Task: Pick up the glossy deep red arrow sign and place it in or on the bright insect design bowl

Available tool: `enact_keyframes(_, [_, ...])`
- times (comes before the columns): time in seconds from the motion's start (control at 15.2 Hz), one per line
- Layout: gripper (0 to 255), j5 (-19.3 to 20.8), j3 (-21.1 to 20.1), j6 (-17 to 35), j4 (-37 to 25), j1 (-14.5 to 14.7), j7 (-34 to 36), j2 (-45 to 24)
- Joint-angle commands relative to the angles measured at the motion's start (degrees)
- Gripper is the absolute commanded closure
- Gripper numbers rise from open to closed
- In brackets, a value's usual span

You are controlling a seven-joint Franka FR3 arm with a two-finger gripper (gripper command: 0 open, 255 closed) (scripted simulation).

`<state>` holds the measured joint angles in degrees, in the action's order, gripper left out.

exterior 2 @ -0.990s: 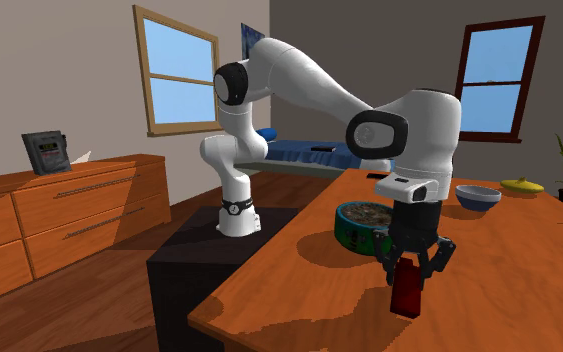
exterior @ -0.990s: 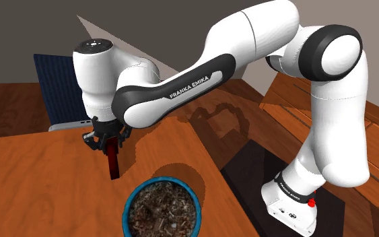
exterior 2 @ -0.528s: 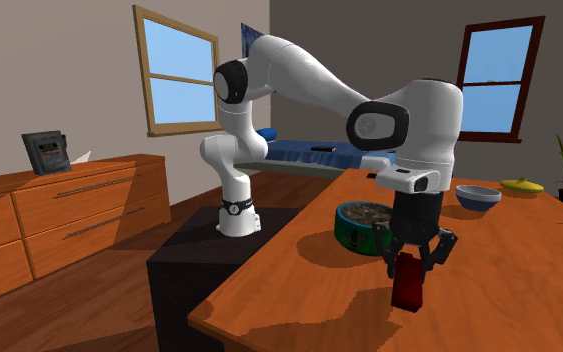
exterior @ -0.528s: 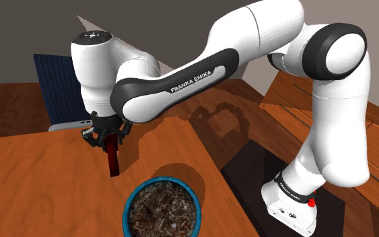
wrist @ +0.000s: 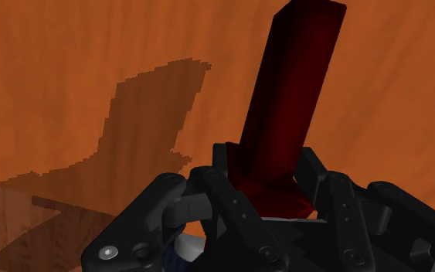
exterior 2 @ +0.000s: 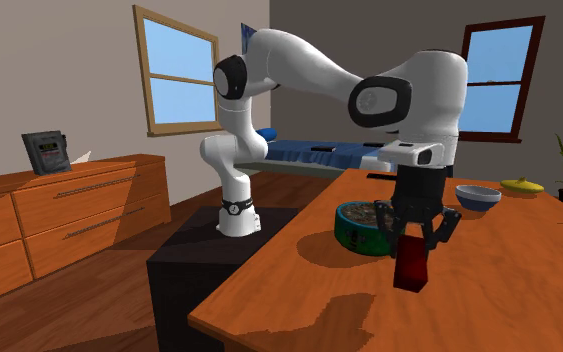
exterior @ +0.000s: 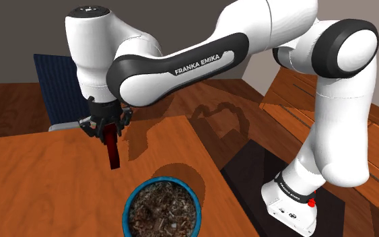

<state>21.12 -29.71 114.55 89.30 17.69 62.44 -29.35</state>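
Note:
The deep red arrow sign (exterior: pixel 113 153) (exterior 2: pixel 410 265) (wrist: pixel 289 116) hangs upright above the wooden table (exterior: pixel 33 182), clasped at its top end by my black gripper (exterior: pixel 107 133) (exterior 2: pixel 414 238) (wrist: pixel 266 185), which is shut on it. Its lower end is lifted clear of the tabletop. The bowl with a dark blue-green rim and a busy brown patterned inside (exterior: pixel 162 209) (exterior 2: pixel 361 225) stands on the table, close to the sign on the side toward the stand.
A dark blue chair back (exterior: pixel 56 87) stands behind the table. A pale blue bowl (exterior 2: pixel 477 197) and a yellow dish (exterior 2: pixel 521 185) sit at the table's far end. The black stand (exterior: pixel 285 182) and a wooden dresser (exterior 2: pixel 59 215) flank the table.
The gripper has risen with the red sign, lifting it higher above the table; the arm's wrist has moved up too.

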Motion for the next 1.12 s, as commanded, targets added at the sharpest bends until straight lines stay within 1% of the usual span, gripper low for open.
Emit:
enact_keyframes(0.0, [255, -0.3, -0.2, -1.3, -0.9, 0.0, -0.4, 0.4])
enact_keyframes(1.06, [255, -2.3, -1.2, -12.1, -10.0, 0.6, -2.6, 2.8])
